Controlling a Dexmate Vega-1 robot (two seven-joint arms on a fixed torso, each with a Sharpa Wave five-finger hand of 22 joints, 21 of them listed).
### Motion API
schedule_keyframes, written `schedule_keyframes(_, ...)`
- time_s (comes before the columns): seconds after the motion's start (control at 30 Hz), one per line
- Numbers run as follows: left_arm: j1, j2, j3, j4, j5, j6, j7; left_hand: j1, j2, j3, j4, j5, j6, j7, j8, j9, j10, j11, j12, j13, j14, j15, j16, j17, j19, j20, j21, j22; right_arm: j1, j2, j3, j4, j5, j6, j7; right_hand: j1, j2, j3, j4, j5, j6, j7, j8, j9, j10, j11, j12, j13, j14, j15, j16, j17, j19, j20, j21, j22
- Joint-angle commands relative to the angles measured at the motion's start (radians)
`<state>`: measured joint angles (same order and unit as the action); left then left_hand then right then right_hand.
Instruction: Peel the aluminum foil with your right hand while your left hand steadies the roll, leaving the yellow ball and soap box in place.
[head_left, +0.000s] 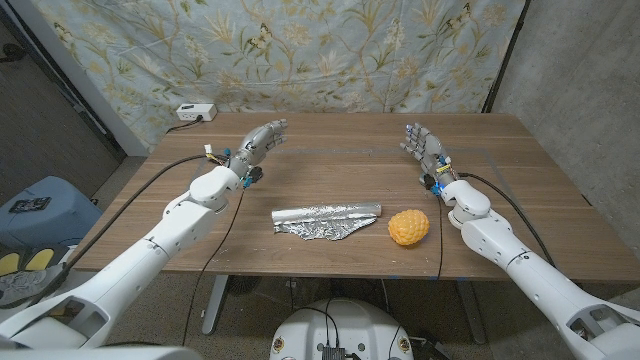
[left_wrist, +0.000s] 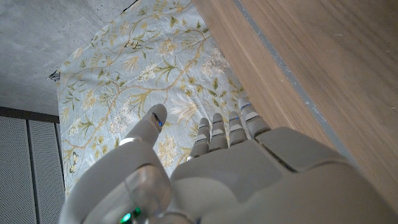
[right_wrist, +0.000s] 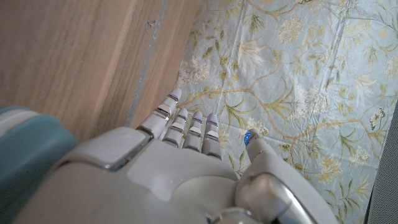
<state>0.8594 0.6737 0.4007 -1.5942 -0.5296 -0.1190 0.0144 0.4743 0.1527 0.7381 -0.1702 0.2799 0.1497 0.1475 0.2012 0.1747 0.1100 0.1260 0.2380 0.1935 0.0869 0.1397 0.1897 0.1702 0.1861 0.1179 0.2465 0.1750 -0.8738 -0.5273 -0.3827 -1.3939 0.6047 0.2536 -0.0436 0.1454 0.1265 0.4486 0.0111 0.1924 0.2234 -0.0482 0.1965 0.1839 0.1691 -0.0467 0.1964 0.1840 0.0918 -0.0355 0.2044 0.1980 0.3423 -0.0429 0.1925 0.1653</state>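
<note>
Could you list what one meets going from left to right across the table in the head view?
Left hand → aluminum foil roll → yellow ball → right hand. The ball and the right hand nearly share a column, so their order is close.

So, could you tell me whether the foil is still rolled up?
Partly unrolled: a crumpled sheet spreads from the foil roll.

Silver foil (head_left: 327, 220) and a yellow ball (head_left: 408, 227) are seen on a brown wooden table (head_left: 330, 160). A pale blue floral curtain (head_left: 300, 50) is hung behind.
</note>
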Motion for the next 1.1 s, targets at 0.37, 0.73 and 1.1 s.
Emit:
schedule_keyframes(0.37, -0.021, 0.105, 0.017, -0.102, 0.034, 0.075, -0.096, 0.098, -0.009, 0.012, -0.012, 0.090, 0.049, 0.026, 0.004, 0.015, 0.026, 0.008, 0.015, 0.029, 0.032, 0.019, 0.009, 0.013, 0.005, 0.015, -0.019, 0.005, 0.014, -0.017, 0.001, -0.008, -0.009, -0.009, 0.008, 0.015, 0.018, 0.002, -0.006, 0.002, -0.005, -0.001, -0.002, 0.003, -0.001, 0.001, -0.003, 0.006, -0.002, -0.050, 0.000, 0.003, -0.003, -0.062, -0.003, 0.003)
schedule_keyframes(0.73, -0.037, 0.193, 0.024, -0.193, 0.071, 0.153, -0.143, 0.131, -0.036, -0.025, -0.005, 0.124, -0.027, 0.051, -0.013, 0.022, -0.033, 0.024, 0.007, 0.062, -0.019, 0.043, 0.003, 0.029, -0.025, 0.025, -0.036, 0.008, 0.016, -0.021, 0.003, -0.009, -0.010, -0.006, 0.012, 0.016, 0.018, 0.001, -0.008, 0.001, -0.009, -0.001, -0.004, 0.003, -0.006, 0.002, -0.005, 0.006, -0.008, -0.048, 0.000, 0.005, -0.005, -0.062, -0.004, 0.003)
schedule_keyframes(1.1, -0.077, 0.262, 0.061, -0.319, 0.163, 0.311, -0.142, 0.145, -0.042, -0.038, -0.005, 0.131, -0.044, 0.055, -0.011, 0.023, -0.041, 0.022, 0.010, 0.075, -0.024, 0.046, 0.008, 0.034, -0.036, 0.026, -0.039, 0.010, 0.017, -0.026, 0.007, -0.003, -0.003, 0.000, 0.026, 0.020, 0.017, 0.000, -0.012, 0.000, -0.013, 0.000, -0.005, 0.003, -0.009, 0.002, -0.006, 0.006, -0.011, -0.048, -0.001, 0.005, -0.007, -0.061, -0.004, 0.003)
